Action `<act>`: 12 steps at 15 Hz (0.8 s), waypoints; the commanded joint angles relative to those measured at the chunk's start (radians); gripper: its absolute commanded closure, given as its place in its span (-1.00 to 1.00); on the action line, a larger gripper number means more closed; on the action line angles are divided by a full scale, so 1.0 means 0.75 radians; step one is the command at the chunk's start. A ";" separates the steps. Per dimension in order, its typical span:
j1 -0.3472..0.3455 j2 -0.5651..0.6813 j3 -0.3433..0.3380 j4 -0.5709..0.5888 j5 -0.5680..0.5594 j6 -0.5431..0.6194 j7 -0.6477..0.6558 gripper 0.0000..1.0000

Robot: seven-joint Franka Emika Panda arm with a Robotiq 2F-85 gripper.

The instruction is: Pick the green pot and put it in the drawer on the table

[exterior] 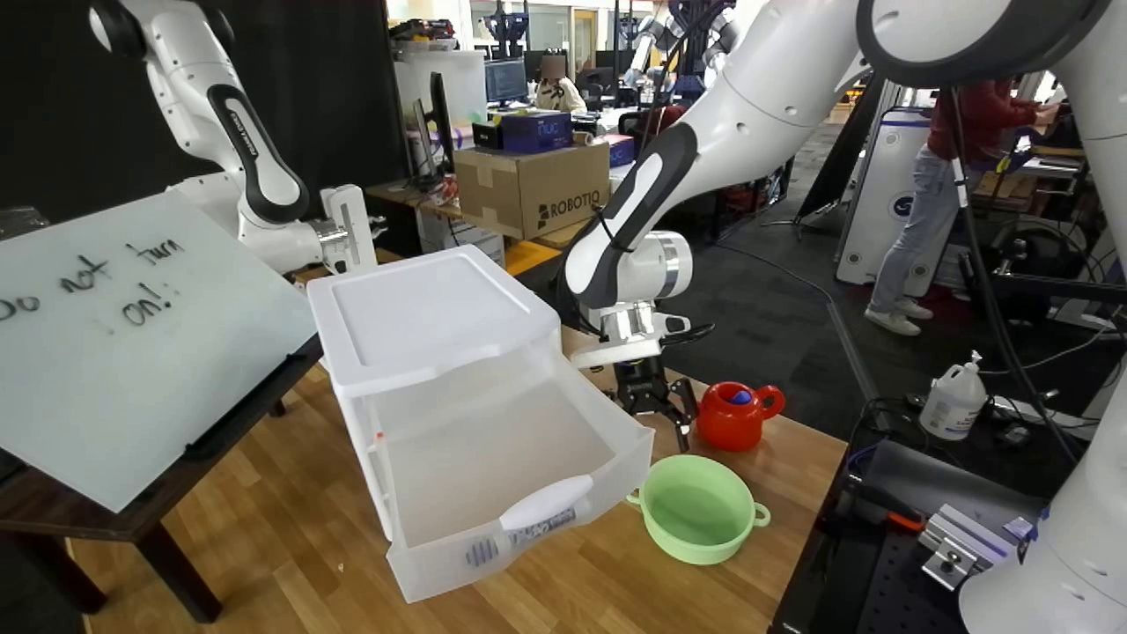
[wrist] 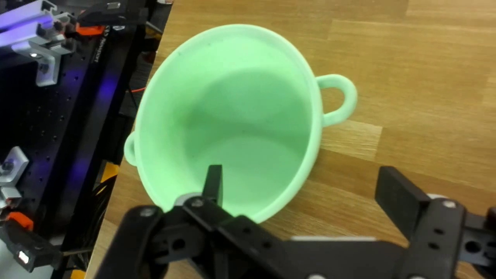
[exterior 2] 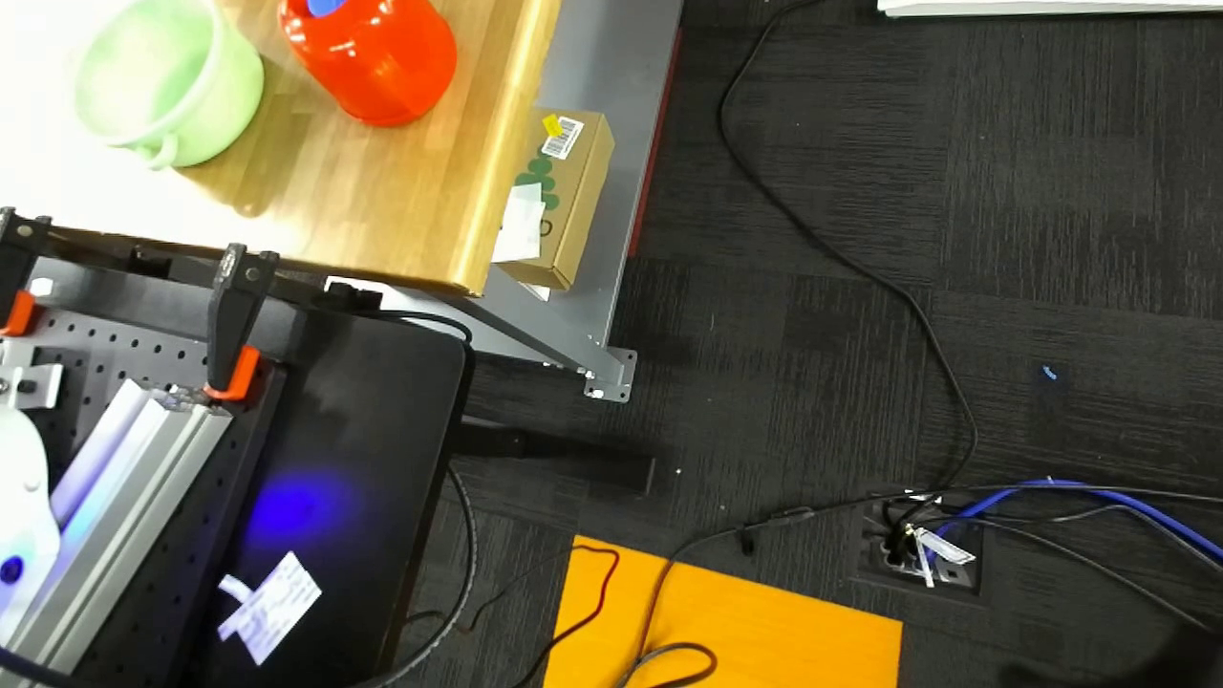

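Currently, the green pot (exterior: 700,511), two-handled and upright, stands on the wooden bench (exterior: 599,572), just beside the front corner of the pulled-out translucent drawer (exterior: 493,467) and near the red pot (exterior: 729,430). The end effector (wrist: 301,185), its fingers spread wide, holds nothing; in the wrist view one finger overlaps the green pot's opening.
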 commanded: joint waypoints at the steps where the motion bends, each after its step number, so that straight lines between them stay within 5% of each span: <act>1: -0.019 -0.014 0.019 -0.055 0.140 0.154 -0.012 -1.00; 12: -0.003 -0.069 0.059 -0.414 0.721 0.616 -0.122 -1.00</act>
